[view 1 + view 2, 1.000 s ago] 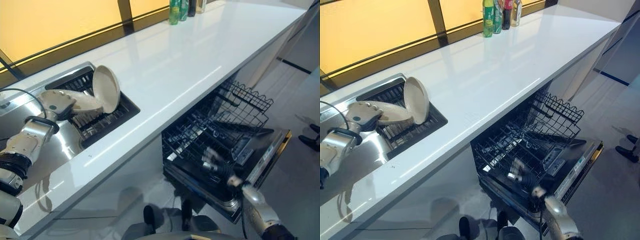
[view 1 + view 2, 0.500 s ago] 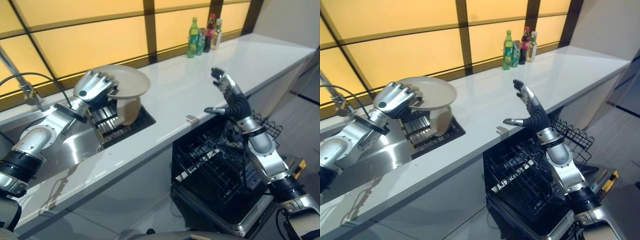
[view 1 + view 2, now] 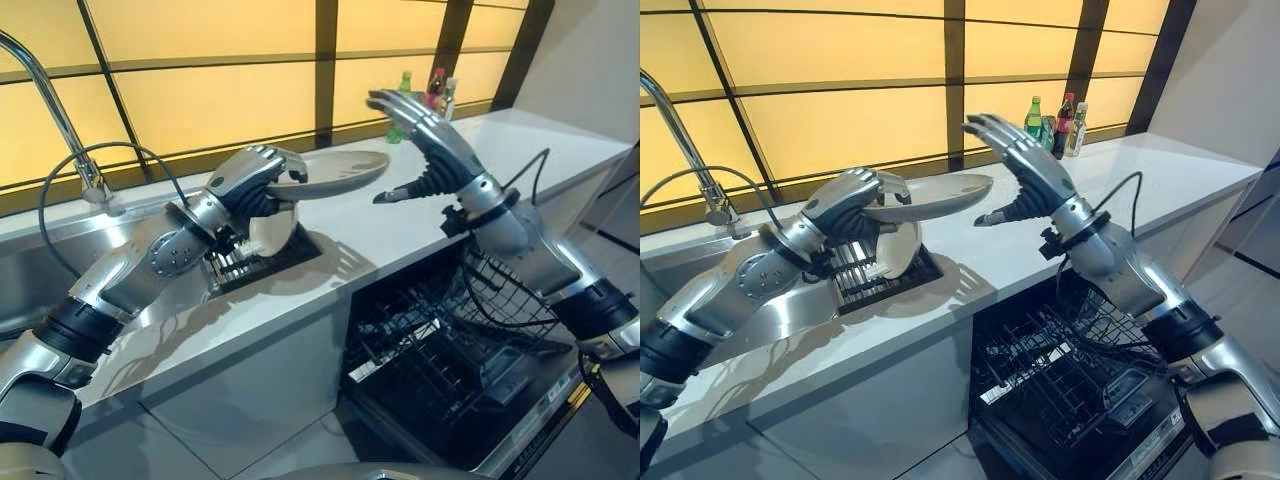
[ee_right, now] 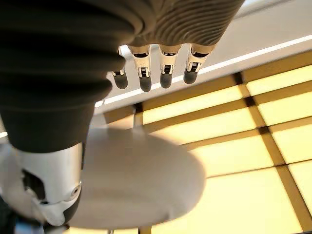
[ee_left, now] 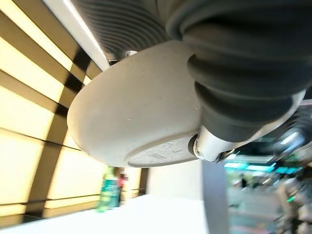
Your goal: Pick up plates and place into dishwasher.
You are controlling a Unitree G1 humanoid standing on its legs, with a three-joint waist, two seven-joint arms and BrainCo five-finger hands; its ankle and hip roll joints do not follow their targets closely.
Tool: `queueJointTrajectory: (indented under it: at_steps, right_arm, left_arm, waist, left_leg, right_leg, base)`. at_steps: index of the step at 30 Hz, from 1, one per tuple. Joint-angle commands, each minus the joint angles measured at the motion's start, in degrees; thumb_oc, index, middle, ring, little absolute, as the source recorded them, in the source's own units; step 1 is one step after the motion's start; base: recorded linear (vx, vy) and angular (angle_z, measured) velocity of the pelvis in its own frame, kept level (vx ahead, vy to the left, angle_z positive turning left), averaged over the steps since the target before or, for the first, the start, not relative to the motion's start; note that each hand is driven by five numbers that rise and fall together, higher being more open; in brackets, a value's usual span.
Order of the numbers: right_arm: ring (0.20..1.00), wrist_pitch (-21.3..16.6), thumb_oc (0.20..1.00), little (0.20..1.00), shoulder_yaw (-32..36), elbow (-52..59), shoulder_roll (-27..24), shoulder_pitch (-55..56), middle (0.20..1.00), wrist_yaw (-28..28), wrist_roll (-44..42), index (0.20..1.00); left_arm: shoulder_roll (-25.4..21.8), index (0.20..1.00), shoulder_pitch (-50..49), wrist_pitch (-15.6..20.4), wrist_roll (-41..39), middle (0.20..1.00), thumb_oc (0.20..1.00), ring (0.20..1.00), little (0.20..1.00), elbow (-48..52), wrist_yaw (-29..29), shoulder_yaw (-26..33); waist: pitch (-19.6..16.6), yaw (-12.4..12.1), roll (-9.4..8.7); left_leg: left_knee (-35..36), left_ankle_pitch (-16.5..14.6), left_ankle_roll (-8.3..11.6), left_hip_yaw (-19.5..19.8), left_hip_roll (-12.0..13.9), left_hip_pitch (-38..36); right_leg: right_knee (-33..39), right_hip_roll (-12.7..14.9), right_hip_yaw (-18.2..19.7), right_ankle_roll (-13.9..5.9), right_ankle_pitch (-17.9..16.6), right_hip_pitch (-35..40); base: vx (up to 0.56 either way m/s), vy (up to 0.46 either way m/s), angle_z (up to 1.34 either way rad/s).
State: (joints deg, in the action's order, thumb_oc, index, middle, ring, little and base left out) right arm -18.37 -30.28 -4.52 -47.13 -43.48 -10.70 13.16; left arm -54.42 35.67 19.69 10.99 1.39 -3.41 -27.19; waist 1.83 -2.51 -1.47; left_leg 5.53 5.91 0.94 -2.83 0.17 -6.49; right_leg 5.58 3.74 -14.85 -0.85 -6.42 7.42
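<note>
Shallow round plate (image 3: 335, 174), matte off-white, held near-flat in the air above the ribbed black drying rack (image 3: 262, 262) set in the steel sink (image 3: 150, 310), gripped at its rim by the left hand (image 3: 255, 180) with fingers curled over the edge. Second pale plate (image 3: 268, 232) standing on edge in the rack just below. Right hand (image 3: 420, 140) spread wide, fingers straight, just beside the held plate's far rim, no contact seen, above the glossy white counter (image 3: 400, 225); black wire-basket dishwasher (image 3: 450, 370) open below.
</note>
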Motion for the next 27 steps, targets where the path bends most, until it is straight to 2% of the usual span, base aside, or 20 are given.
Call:
queueJointTrajectory:
  at_steps: [1,5,10,11,12,18,27]
  right_arm:
    - [1.000,0.7,1.000,1.000,-3.8,-3.8,-4.8,-10.1,1.000,-0.3,2.0,1.000]
    - [1.000,0.7,1.000,1.000,-7.4,-6.1,-4.0,-12.9,1.000,1.8,4.1,1.000]
    - [1.000,0.4,1.000,1.000,-10.3,-7.2,-2.9,-15.6,1.000,3.3,0.4,1.000]
    - [0.953,0.2,0.953,0.953,-10.5,-7.3,-2.5,-15.9,0.953,3.8,-0.6,0.953]
    - [0.200,-0.1,0.200,0.200,-10.5,-7.5,-1.9,-16.1,0.200,4.9,-2.2,0.200]
    - [0.200,-2.4,0.200,0.200,-8.3,-8.6,0.3,-15.6,0.200,3.9,-8.1,0.200]
    - [0.200,-5.5,0.200,0.200,-2.1,-7.3,4.2,-9.3,0.200,7.1,-15.4,0.200]
  left_arm:
    - [2.1,0.200,9.3,2.1,-8.1,0.200,0.200,0.200,0.200,0.9,0.7,-1.4]
    - [3.5,0.200,10.7,2.9,-10.3,0.200,0.200,0.200,0.200,1.3,0.8,-2.6]
    - [4.5,0.200,12.0,3.7,-13.0,0.200,0.200,0.200,0.200,1.9,2.0,-4.4]
    - [4.7,0.200,12.1,3.6,-13.2,0.200,0.200,0.200,0.200,2.0,2.1,-4.4]
    - [5.1,0.200,12.3,3.7,-13.5,0.200,0.200,0.200,0.200,2.0,2.2,-4.5]
    - [6.1,0.200,11.4,3.5,-12.8,0.200,0.200,0.200,0.200,2.1,2.9,-3.9]
    - [7.6,0.200,9.3,2.7,-11.3,0.200,0.200,0.200,0.200,1.7,3.8,-2.1]
  waist:
    - [1.1,-2.8,1.37]
    - [0.8,-3.2,1.09]
    - [0.6,-3.6,0.80]
    - [0.6,-3.7,0.79]
    - [0.6,-3.7,0.78]
    - [0.5,-3.9,0.78]
    - [0.7,-3.2,1.10]
  left_leg:
    - [-1.1,-9.3,2.62,2.9,2.2,-1.3]
    - [-0.9,-9.3,2.60,3.3,2.0,-1.2]
    - [-0.9,-9.3,2.60,3.4,2.2,-1.3]
    - [-0.9,-9.3,2.60,3.4,2.2,-1.4]
    - [-0.9,-9.4,2.60,3.4,2.2,-1.4]
    - [-0.8,-9.4,2.58,3.6,2.2,-1.5]
    - [-0.8,-9.4,2.40,3.1,2.3,-1.7]
  right_leg:
    - [-0.8,3.3,-0.7,-6.27,9.0,3.2]
    - [-0.7,3.3,-1.0,-6.31,9.0,3.2]
    - [-0.7,3.4,-1.2,-6.18,9.1,3.4]
    - [-0.7,3.4,-1.2,-6.17,9.1,3.4]
    - [-0.7,3.4,-1.2,-6.14,9.1,3.4]
    - [-0.6,3.2,-1.1,-5.98,9.2,3.6]
    - [-0.6,3.0,-0.4,-5.86,9.1,3.4]
  base:
    - [0.02,-0.013,0.06]
    - [0.02,-0.008,0.04]
    - [0.00,0.000,0.00]
    - [0.00,0.000,0.00]
    - [0.00,0.000,0.00]
    - [0.01,0.004,0.06]
    - [0.00,0.000,0.00]
